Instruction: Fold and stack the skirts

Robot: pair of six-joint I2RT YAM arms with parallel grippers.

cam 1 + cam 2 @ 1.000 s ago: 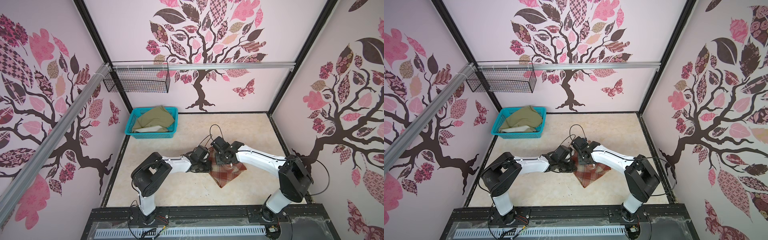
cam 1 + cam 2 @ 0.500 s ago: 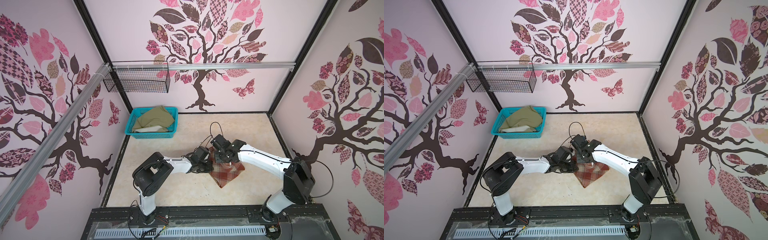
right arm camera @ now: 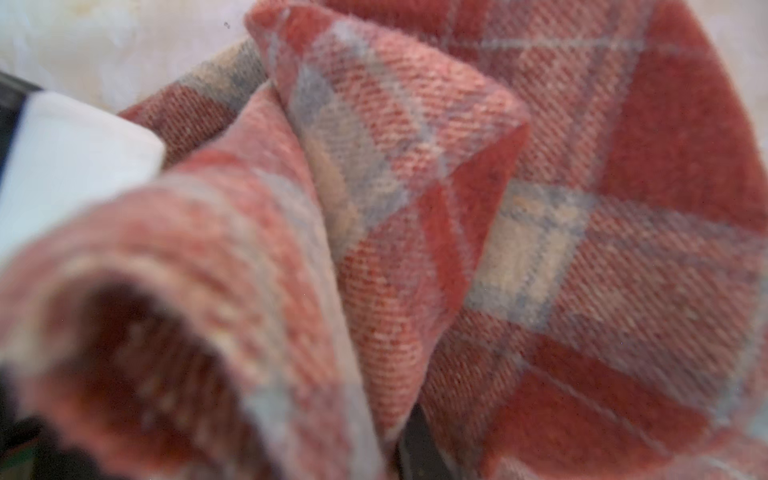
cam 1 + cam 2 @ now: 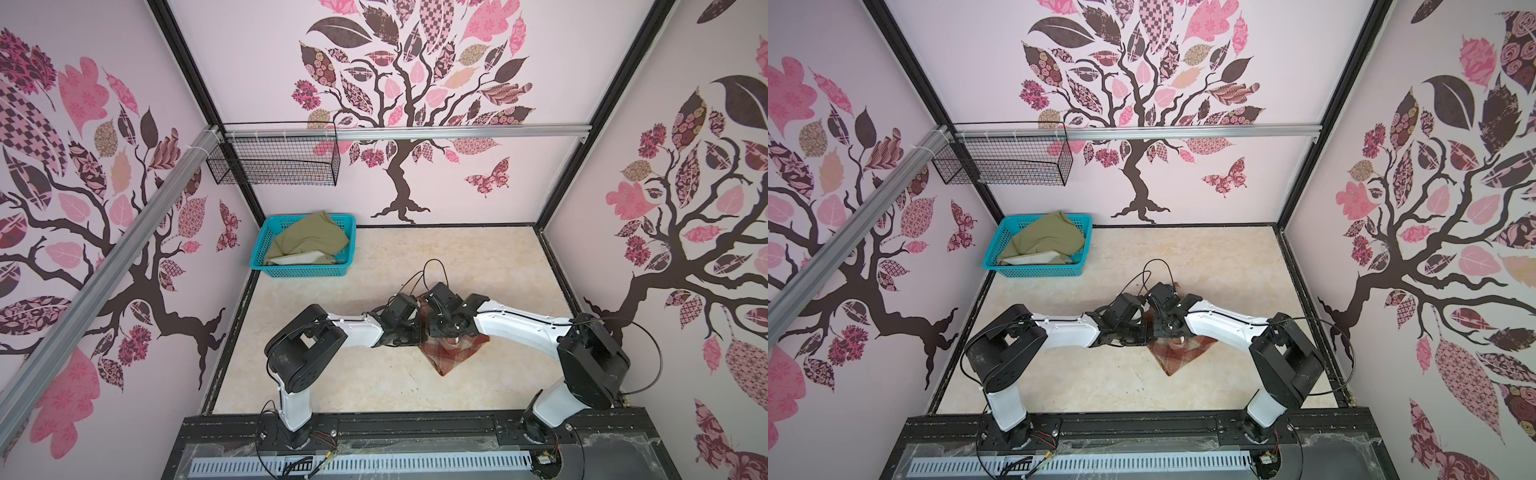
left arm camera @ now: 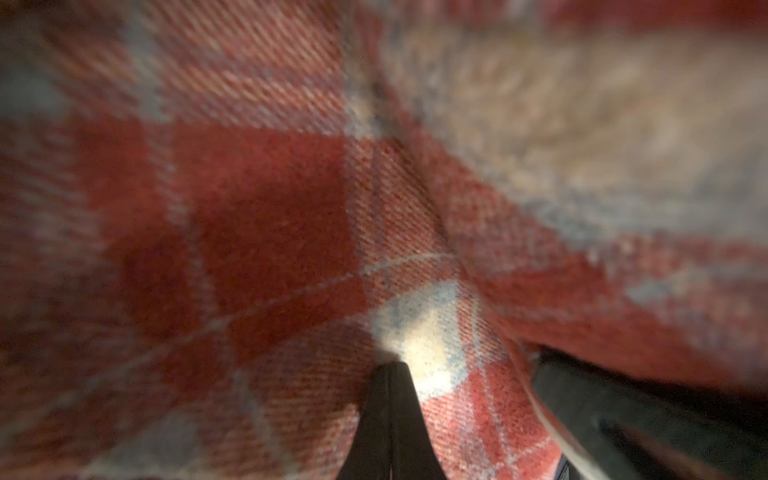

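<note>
Hardly anything moved in the last sec: both arms still meet over the rust-red and cream plaid woolly skirt (image 4: pixel 453 354), mid bench (image 4: pixel 478 257), directly under them, spread more to R side. Left end effector (image 5: pixel 388 401): shut, tip on cloth. Right end effector (image 3: pixel 415 451): narrow, nipping a raised fold. 2 skirts total; plain olive-green skirt (image 4: pixel 309 241) lies far-left in 1 turquoise plastic basket (image 4: pixel 303 273).

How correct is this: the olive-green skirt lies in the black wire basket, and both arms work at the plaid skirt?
One thing is wrong: both top views show the olive-green skirt in the turquoise basket. The part about the plaid skirt holds.
</note>
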